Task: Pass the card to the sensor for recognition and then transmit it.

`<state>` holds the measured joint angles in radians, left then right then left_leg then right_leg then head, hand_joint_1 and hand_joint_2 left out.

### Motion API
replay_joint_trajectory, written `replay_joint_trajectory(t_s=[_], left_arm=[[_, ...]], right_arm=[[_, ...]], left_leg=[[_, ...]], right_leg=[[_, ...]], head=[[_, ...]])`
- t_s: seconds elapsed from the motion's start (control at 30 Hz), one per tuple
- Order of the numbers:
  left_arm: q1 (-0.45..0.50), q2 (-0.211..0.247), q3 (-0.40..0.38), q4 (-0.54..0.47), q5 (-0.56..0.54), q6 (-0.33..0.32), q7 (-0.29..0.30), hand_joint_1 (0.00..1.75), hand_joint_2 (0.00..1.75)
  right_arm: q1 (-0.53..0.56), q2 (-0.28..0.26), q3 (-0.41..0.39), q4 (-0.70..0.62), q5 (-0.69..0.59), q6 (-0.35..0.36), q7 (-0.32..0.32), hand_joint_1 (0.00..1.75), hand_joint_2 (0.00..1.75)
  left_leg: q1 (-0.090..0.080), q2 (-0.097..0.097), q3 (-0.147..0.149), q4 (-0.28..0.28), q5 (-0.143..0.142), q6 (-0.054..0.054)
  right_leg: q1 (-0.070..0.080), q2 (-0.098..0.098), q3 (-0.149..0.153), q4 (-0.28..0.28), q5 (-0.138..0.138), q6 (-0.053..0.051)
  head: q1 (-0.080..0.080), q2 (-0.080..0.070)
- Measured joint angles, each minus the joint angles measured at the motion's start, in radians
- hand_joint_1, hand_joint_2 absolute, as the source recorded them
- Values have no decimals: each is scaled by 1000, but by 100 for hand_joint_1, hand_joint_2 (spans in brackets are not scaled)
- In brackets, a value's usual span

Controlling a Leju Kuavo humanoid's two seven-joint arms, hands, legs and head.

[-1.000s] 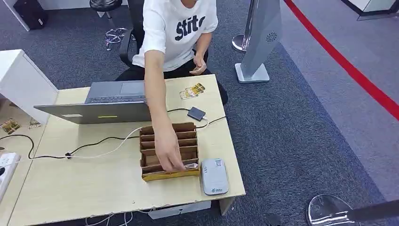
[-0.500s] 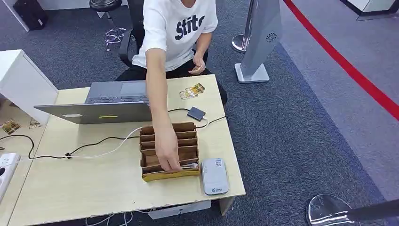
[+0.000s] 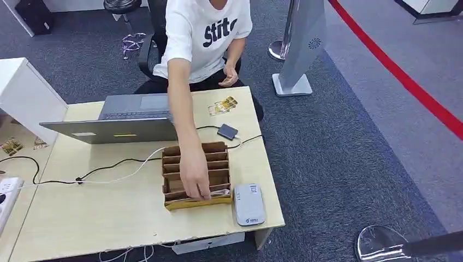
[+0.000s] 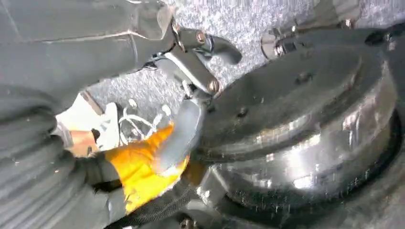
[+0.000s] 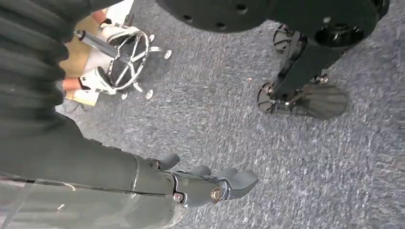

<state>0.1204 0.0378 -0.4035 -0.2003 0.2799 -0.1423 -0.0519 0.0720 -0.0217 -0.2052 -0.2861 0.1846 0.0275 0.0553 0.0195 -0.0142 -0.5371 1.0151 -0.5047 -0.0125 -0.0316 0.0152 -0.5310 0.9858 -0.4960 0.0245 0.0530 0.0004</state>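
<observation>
A person's hand (image 3: pixel 195 177) reached into a cardboard box (image 3: pixel 196 176) on a desk (image 3: pixel 109 218).
The card (image 3: pixel 221 192) lay at the box's 5 o'clock corner, touching the person's fingertips, with the grey sensor (image 3: pixel 249 204) just beside at 3 o'clock. The robot's left hand (image 4: pixel 191 57) and right hand (image 5: pixel 210 183) hung over carpet, fingers loosely apart, holding nothing.
</observation>
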Motion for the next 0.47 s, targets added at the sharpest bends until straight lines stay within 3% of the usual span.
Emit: replay_joint_trajectory(t_s=[0.2, 0.23, 0.27, 0.3, 0.33, 0.4, 0.43, 0.47], left_arm=[[29, -8, 146, -63, -121, 59, 23, 0, 175], [33, -9, 168, -74, -139, 68, 27, 175, 175], [37, -10, 190, -84, -157, 77, 29, 175, 175], [40, -12, 221, -96, -182, 88, 32, 175, 175], [40, -15, 238, -106, -197, 102, 32, 175, 175], [35, -19, 278, -124, -233, 120, 39, 175, 175], [33, -20, 294, -131, -250, 129, 41, 175, 175], [31, -23, 310, -137, -264, 135, 45, 175, 175]], right_arm=[[33, 6, 72, -34, -78, -13, -21, 0, 0], [38, 6, 83, -40, -91, -13, -26, 0, 0], [42, 8, 93, -45, -103, -14, -29, 124, 0], [47, 9, 107, -52, -119, -16, -33, 124, 0], [52, 10, 117, -57, -131, -17, -36, 175, 0], [58, 11, 135, -65, -156, -21, -43, 175, 0], [60, 11, 142, -68, -167, -23, -48, 175, 175], [62, 12, 150, -72, -176, -25, -48, 175, 175]], left_leg=[[0, 0, 0, 0, 0, 0], [0, 0, 0, 0, 0, 0], [0, 0, 0, 0, 0, 0], [0, 1, 0, 0, 0, 0], [0, 0, -1, 0, 0, 0], [0, 0, -1, 0, 0, 0], [0, 0, 0, 0, 0, 0], [0, 1, 0, 0, 0, 0]], right_leg=[[0, 1, -1, 0, 0, 0], [0, 1, -2, 0, 0, 0], [0, 1, -1, 0, 0, 0], [0, 1, -2, 0, 0, 0], [0, 0, -1, 0, 0, 0], [0, -1, 0, 0, 0, 0], [0, 0, 0, 0, 0, 0], [0, 1, 1, 0, 0, 0]], head=[[0, 0], [0, 0], [0, 0], [0, 0], [0, 0], [0, 0], [0, 0], [0, 0]])
